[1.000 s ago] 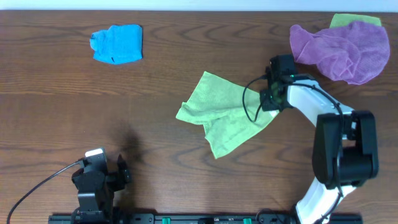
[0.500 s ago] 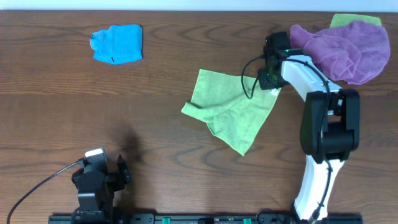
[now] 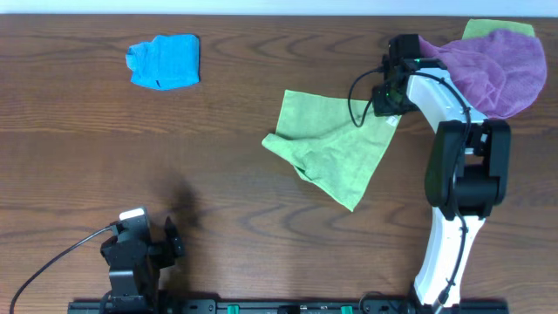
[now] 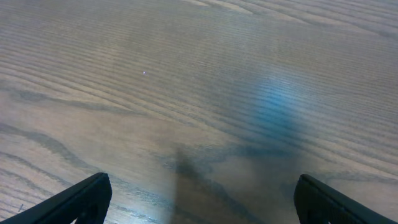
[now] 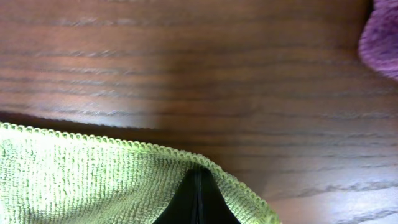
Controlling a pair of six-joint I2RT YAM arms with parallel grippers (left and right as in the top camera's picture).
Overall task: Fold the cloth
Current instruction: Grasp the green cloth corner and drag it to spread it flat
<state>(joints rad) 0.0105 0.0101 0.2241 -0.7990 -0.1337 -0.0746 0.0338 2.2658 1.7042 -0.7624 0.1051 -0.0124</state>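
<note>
The right pincer [image 3: 386,106] is pressing its two dark tips together on the far right corner of the cloth [image 3: 336,150], clamping the fuzzy lime-green fabric between them. In the right wrist view the right pincer [image 5: 199,186] is showing as a narrow dark wedge with no gap. The stitched hem of the cloth [image 5: 81,180] is arching over its tip and casting a shadow on the wood behind.

From that pinched corner the cloth is spreading toward the left and toward the near edge. It is lying rumpled on the middle of the bench [image 3: 261,218], right of centre. A bunched fold is sitting at its left side, and one pointed corner is reaching toward the robot's base. The right arm is stretching up from its base and bending over the cloth's right edge.

Just beyond the right pincer, the purple cloth [image 3: 493,70] is lying heaped at the far right of the bench, close to the arm but apart from the green cloth. Its edge is also showing in the top right corner of the right wrist view [image 5: 382,37]. The blue cloth [image 3: 164,61] is lying well apart at the far left.

The left pincer [image 3: 172,238] is resting near the front left edge with its fingers spread wide apart and gripping nothing. In its own view the left pincer [image 4: 202,202] is looking down on bare wood grain [image 4: 186,74].
</note>
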